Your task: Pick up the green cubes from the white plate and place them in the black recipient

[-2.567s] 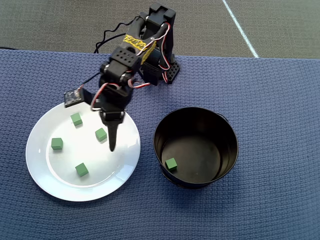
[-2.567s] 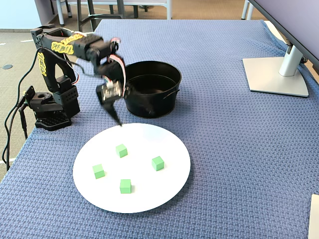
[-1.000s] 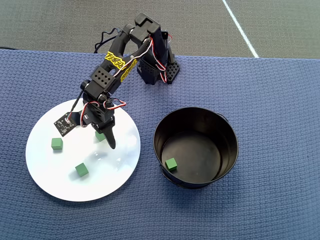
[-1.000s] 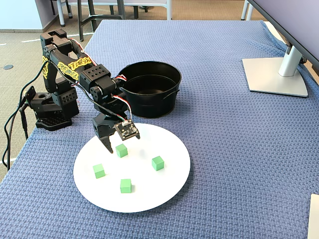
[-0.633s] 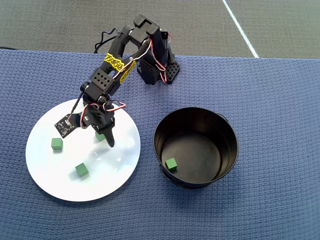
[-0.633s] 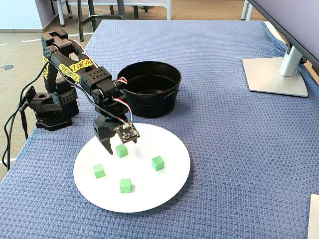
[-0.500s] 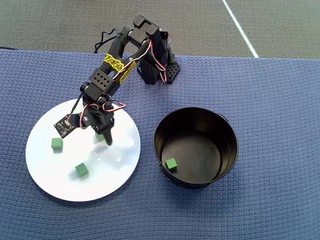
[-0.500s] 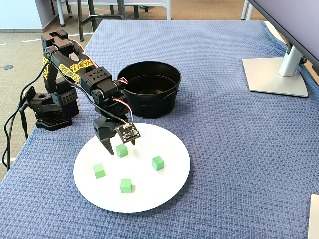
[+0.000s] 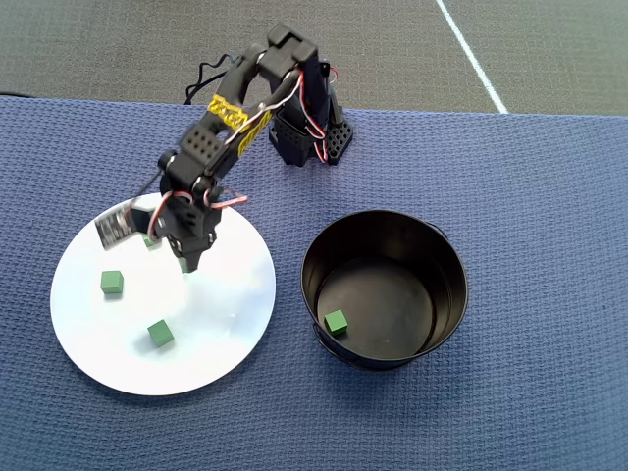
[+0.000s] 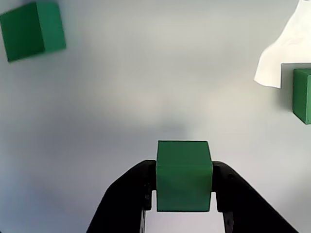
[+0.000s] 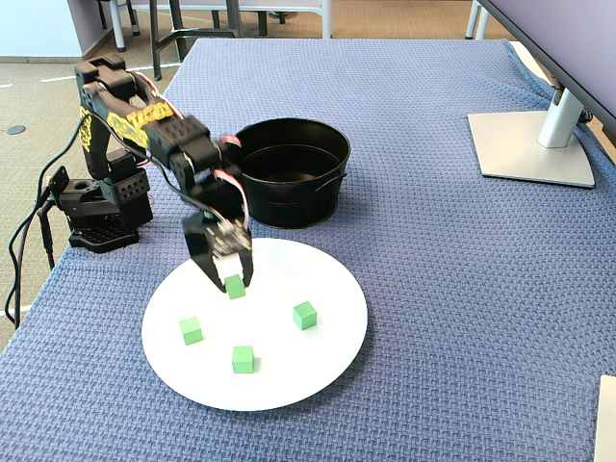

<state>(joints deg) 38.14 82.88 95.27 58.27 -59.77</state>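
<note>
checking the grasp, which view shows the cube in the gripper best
The wrist view: the held green cube sits plainly between both fingers. The fixed view shows it small at the gripper tips. The overhead view hides it under the arm.

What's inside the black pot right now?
One green cube lies on the floor of the pot, by the near wall in the overhead view. In the fixed view, the wall hides it.

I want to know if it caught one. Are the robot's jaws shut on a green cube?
Yes, shut. In the wrist view, both jaws press the sides of one green cube above the white plate.
</note>
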